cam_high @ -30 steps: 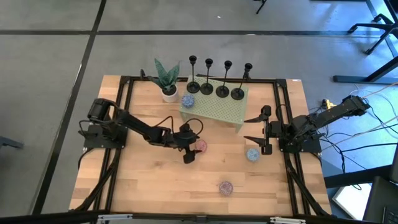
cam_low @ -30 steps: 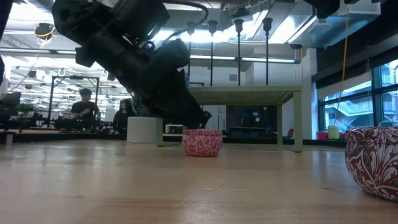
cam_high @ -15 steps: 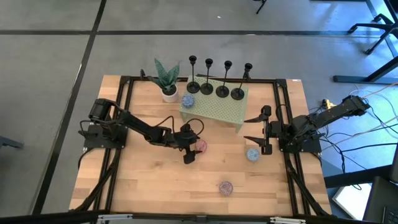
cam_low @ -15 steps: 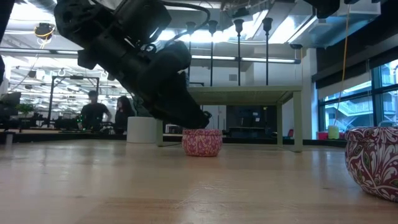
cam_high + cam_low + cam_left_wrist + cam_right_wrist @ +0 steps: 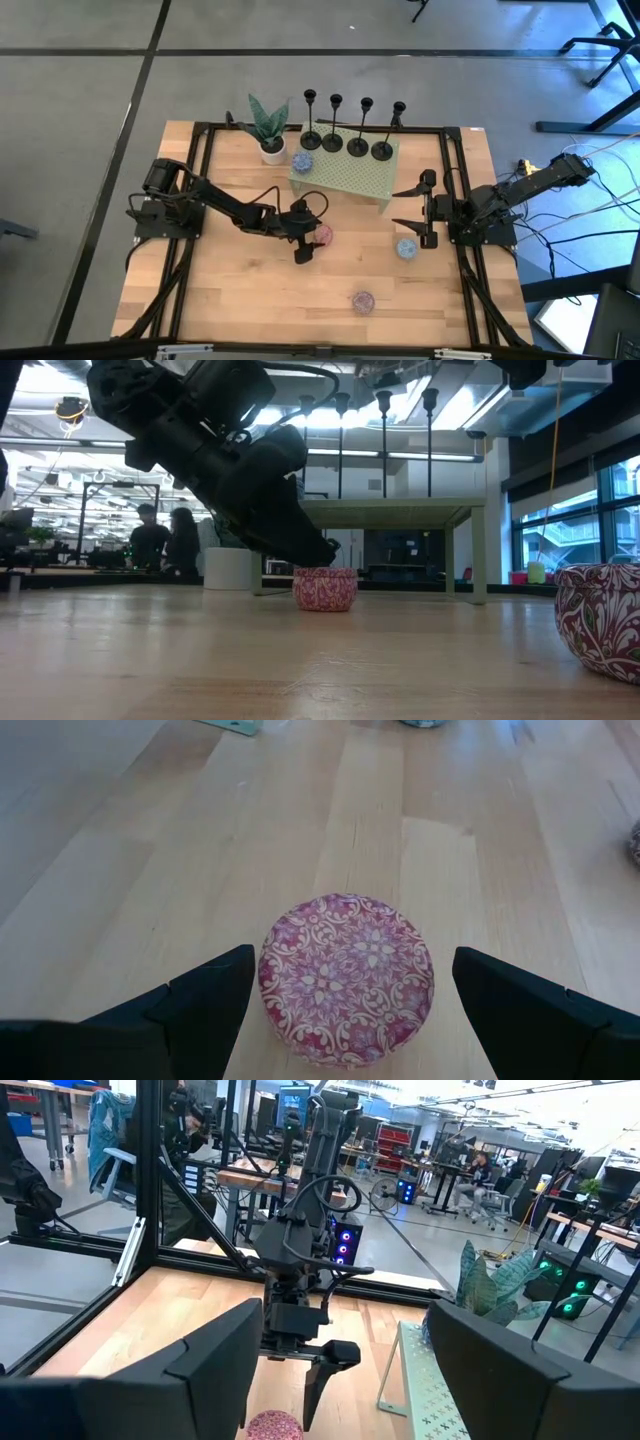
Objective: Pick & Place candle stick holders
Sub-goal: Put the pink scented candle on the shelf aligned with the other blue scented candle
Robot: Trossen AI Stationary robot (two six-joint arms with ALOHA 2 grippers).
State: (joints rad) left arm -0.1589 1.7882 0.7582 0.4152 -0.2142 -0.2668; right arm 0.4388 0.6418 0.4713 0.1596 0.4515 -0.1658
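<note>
All four candle stick holders [image 5: 345, 140] stand on the green perforated stand [image 5: 347, 175] by the bench's [image 5: 250, 290] far edge. Left claw [image 5: 311, 236] wide open around a pink patterned tin [image 5: 345, 975], gripping nothing; right claw [image 5: 412, 207] open, empty, near the right edge.

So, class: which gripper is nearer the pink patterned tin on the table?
Left. The left gripper hangs open directly over the pink patterned tin, fingers either side; the right gripper waits open, well off toward the table's right edge.
</note>
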